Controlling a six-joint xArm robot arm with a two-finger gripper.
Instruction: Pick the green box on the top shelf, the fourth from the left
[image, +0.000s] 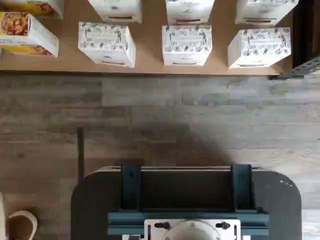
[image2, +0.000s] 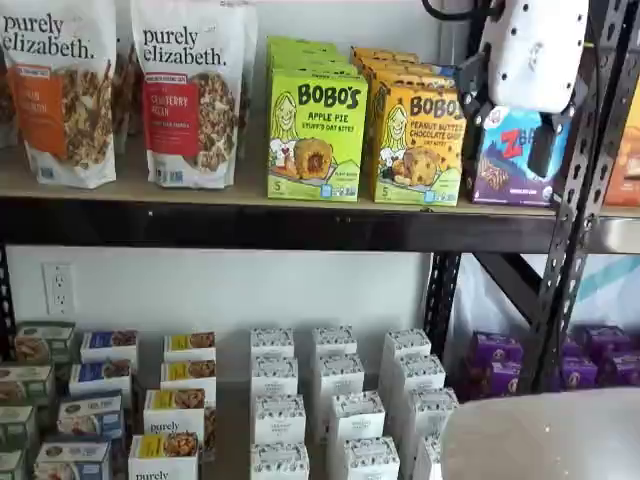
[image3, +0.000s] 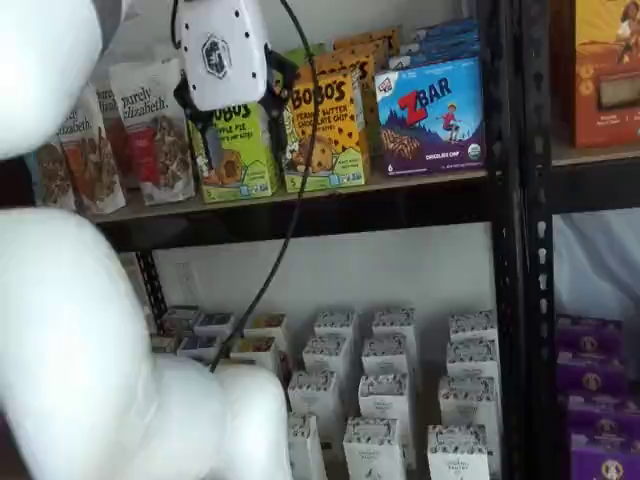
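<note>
A: Is the end effector (image3: 240, 125) parted or closed?

B: Can't tell; its dark fingers hang side-on below the white body, in front of the shelf, holding nothing.

A: And the green box (image2: 316, 133)?

B: Upright on the top shelf (image2: 130, 190), between a granola bag (image2: 193, 92) and the orange box (image2: 416, 143).
</note>
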